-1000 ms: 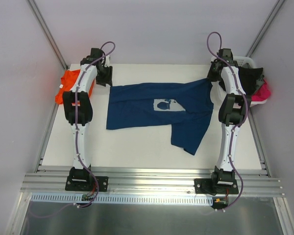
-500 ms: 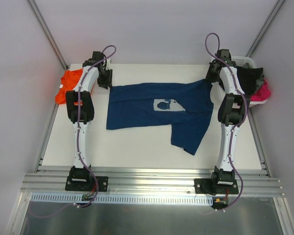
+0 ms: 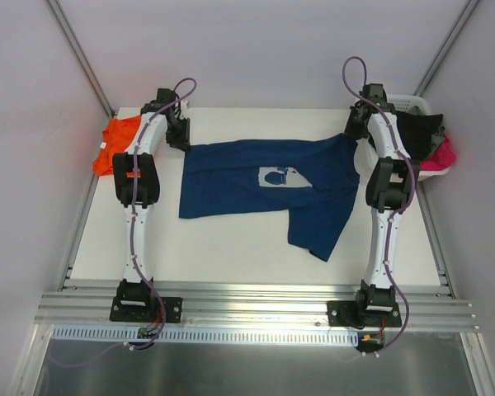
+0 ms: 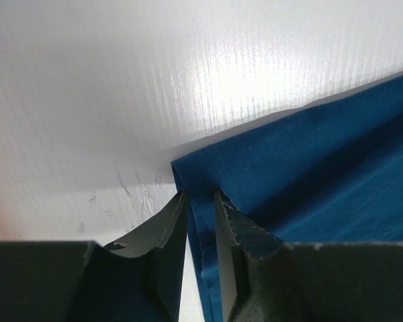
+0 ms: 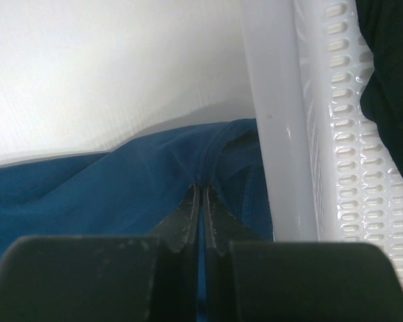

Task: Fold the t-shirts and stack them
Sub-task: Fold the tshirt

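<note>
The navy blue t-shirt [image 3: 256, 177] lies spread print-up on the white table [image 3: 231, 243], with one part trailing toward the front right. My left gripper [image 3: 180, 137] is at the shirt's far left corner. In the left wrist view its fingertips [image 4: 200, 194] stand a narrow gap apart, astride the hem of the navy cloth [image 4: 309, 161]. My right gripper [image 3: 352, 132] is shut on the far right corner, pinching a fold of navy cloth [image 5: 121, 181] between its tips [image 5: 201, 188]. The orange t-shirt [image 3: 114, 147] lies bunched at the table's far left edge.
A white slotted basket [image 3: 417, 101] stands at the far right corner, holding dark clothes [image 3: 423, 128] and a pink one [image 3: 442, 157]. Its wall [image 5: 322, 121] is right beside my right gripper. Grey walls and metal rails enclose the table.
The left gripper's jaws have narrowed around the shirt's corner, and the left arm has shifted slightly. The right gripper has kept its grip and place.
</note>
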